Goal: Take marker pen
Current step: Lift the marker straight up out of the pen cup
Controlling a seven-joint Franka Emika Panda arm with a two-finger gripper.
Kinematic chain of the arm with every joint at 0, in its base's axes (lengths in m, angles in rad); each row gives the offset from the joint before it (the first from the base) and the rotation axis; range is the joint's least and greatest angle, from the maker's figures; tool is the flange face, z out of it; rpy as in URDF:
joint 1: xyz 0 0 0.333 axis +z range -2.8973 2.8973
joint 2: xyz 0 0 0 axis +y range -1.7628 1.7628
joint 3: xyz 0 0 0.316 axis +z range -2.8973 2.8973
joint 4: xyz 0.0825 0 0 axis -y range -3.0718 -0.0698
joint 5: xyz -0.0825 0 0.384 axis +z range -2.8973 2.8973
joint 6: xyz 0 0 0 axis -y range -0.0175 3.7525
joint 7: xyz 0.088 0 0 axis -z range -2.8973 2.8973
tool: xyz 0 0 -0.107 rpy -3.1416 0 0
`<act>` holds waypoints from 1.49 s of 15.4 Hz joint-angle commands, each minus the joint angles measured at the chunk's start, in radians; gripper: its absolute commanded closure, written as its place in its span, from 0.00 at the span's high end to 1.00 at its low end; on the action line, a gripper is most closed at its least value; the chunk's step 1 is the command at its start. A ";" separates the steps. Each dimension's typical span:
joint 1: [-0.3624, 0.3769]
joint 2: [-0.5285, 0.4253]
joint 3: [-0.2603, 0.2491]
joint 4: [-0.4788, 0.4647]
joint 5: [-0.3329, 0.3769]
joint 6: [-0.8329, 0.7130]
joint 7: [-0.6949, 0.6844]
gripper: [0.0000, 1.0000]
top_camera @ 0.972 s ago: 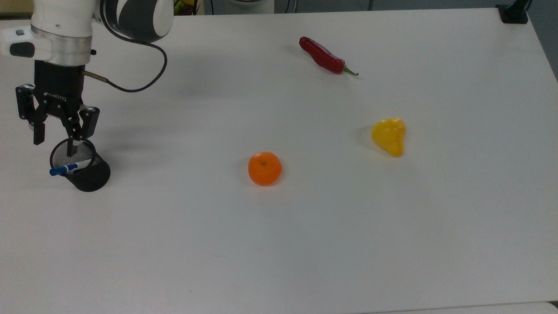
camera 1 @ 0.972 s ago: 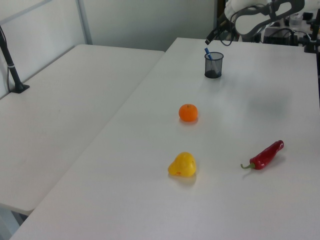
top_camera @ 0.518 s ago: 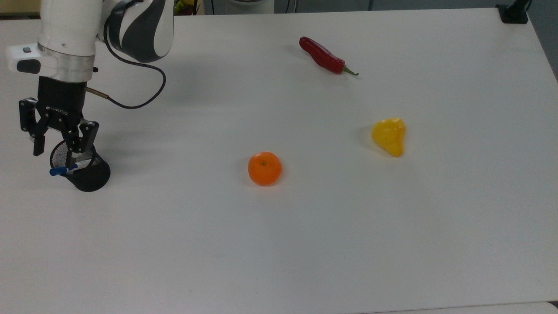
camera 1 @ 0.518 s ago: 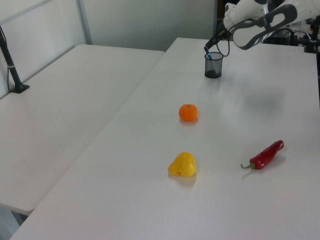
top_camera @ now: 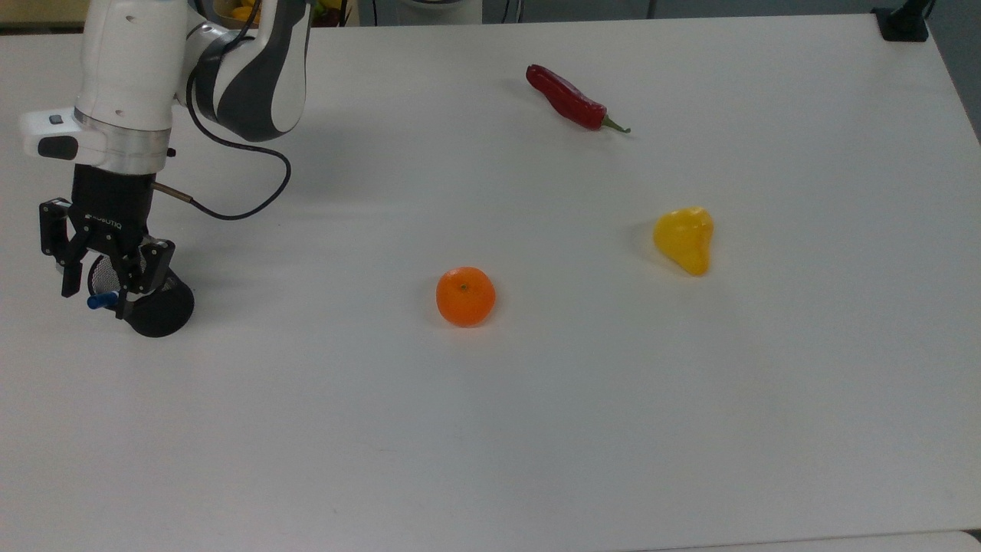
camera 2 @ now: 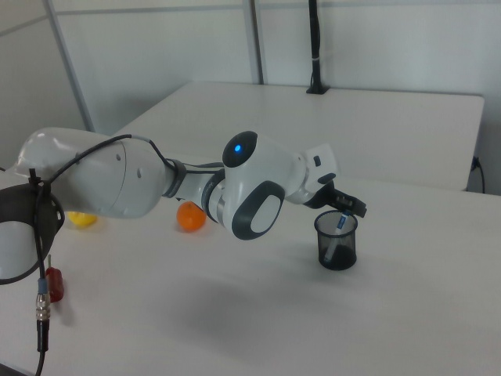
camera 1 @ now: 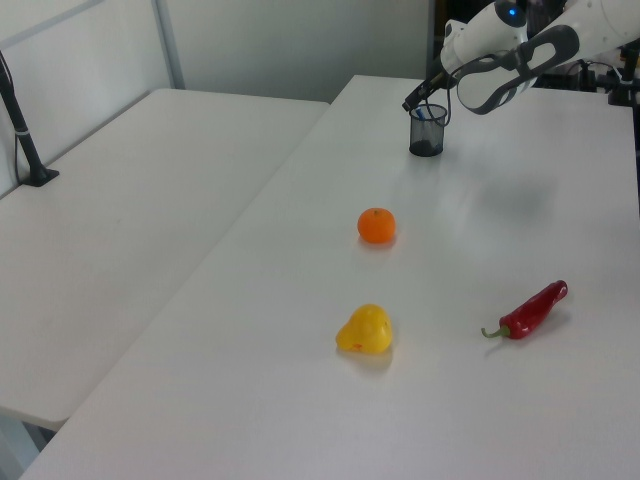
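Gripper [top_camera: 95, 293] spread wide, straddling marker pen [top_camera: 102, 300], in mesh cup [top_camera: 161, 310]

1. Arm [top_camera: 153, 54]: glossy white rounded shells with dark grey joint bands; silver wrist ring.
2. Joint light [camera 2: 239, 146]: blue, glowing.
3. Cable [top_camera: 230, 207]: black, looped from the wrist.
4. Gripper [top_camera: 96, 295]: black, two-fingered, white lettering.

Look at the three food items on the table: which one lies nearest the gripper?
The orange. It sits mid-table, closest to the gripper over the mesh cup; the yellow pepper and red chilli lie farther away.
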State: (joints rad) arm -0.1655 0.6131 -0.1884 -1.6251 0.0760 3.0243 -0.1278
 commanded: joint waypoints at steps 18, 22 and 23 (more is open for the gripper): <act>0.004 -0.131 -0.003 -0.010 0.025 0.007 0.020 0.00; 0.001 -0.246 -0.002 -0.050 0.036 0.004 0.042 0.00; 0.007 -0.269 -0.002 -0.061 0.036 0.004 0.046 0.00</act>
State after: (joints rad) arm -0.1709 0.4546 -0.1891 -1.5964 0.0988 3.0349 -0.0998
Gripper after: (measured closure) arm 0.833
